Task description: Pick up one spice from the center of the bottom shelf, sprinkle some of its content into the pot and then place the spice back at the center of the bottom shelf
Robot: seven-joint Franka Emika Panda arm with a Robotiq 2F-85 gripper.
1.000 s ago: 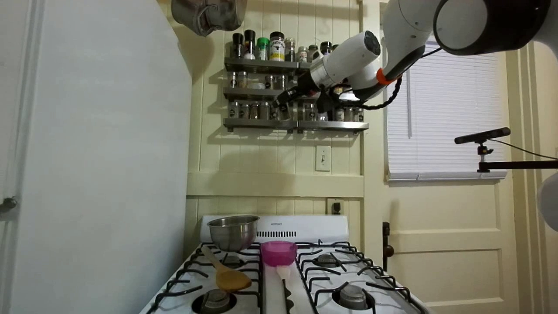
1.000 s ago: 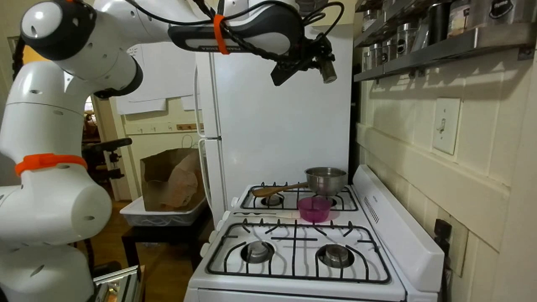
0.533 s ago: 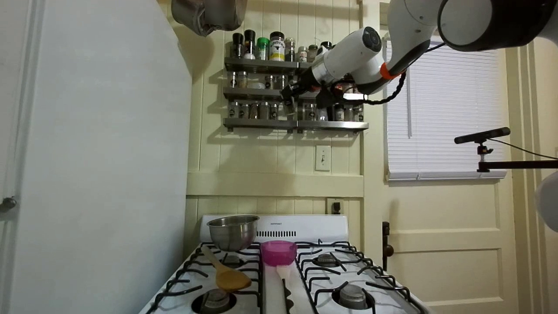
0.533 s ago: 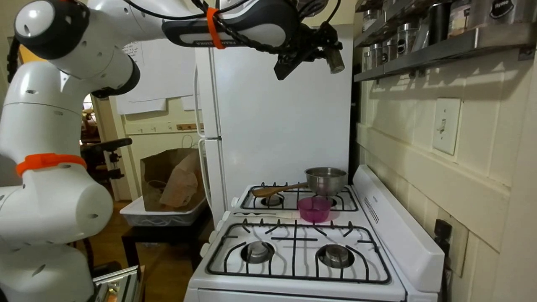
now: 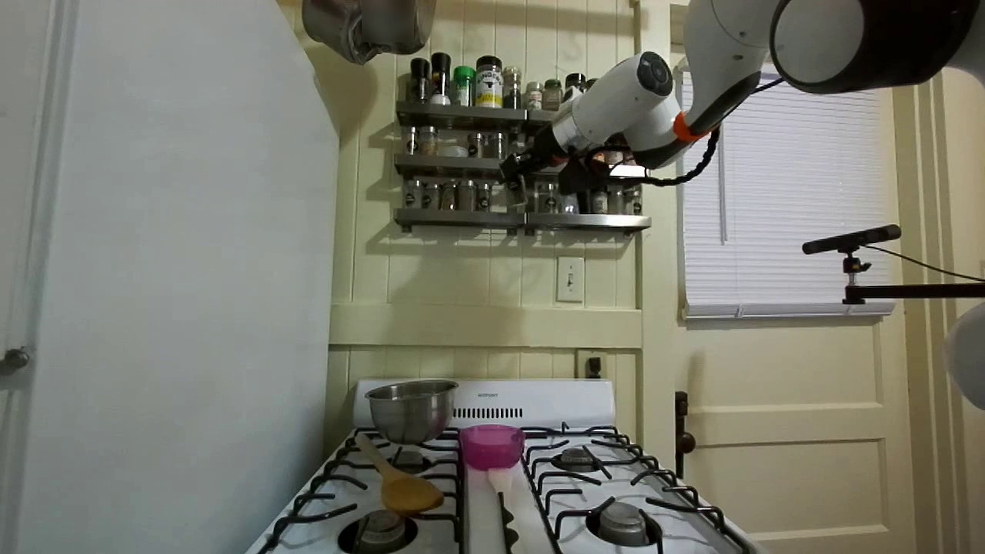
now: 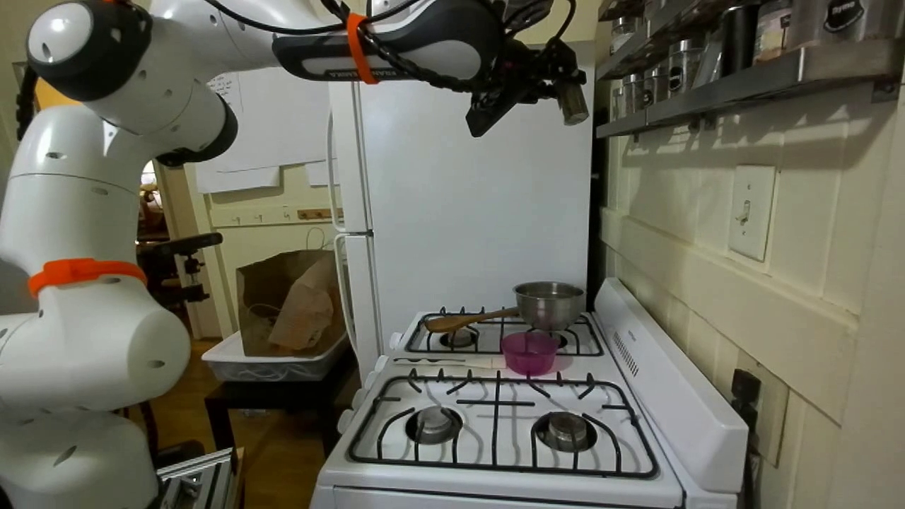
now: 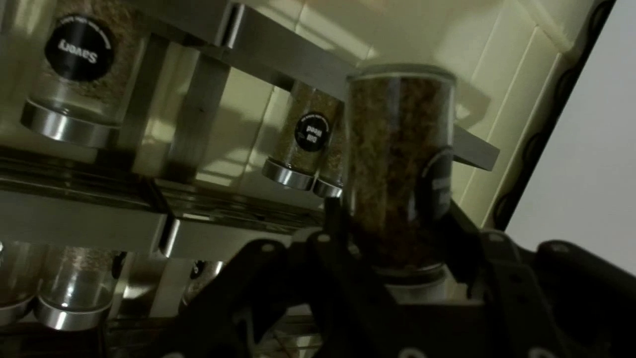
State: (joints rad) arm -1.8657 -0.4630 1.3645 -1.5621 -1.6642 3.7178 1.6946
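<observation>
My gripper is shut on a glass spice jar with brown-red flakes and a dark label. The wrist picture stands upside down. In an exterior view the jar hangs tilted from the gripper, apart from the rack. In an exterior view the gripper and jar overlap the middle of the bottom shelf. That shelf also shows in the wrist view, with Dill Weed and Savory jars standing apart on it. The silver pot stands on the back burner, below the gripper.
The middle shelf with more jars lies just above the bottom shelf. A pink cup, a wooden spoon and a white-headed utensil lie on the stove. A white fridge stands beside it. A metal pot hangs overhead.
The gripper and held jar have moved right in both exterior views, closer to the rack. They rose a little, then sank slightly. The pot and other objects have not moved.
</observation>
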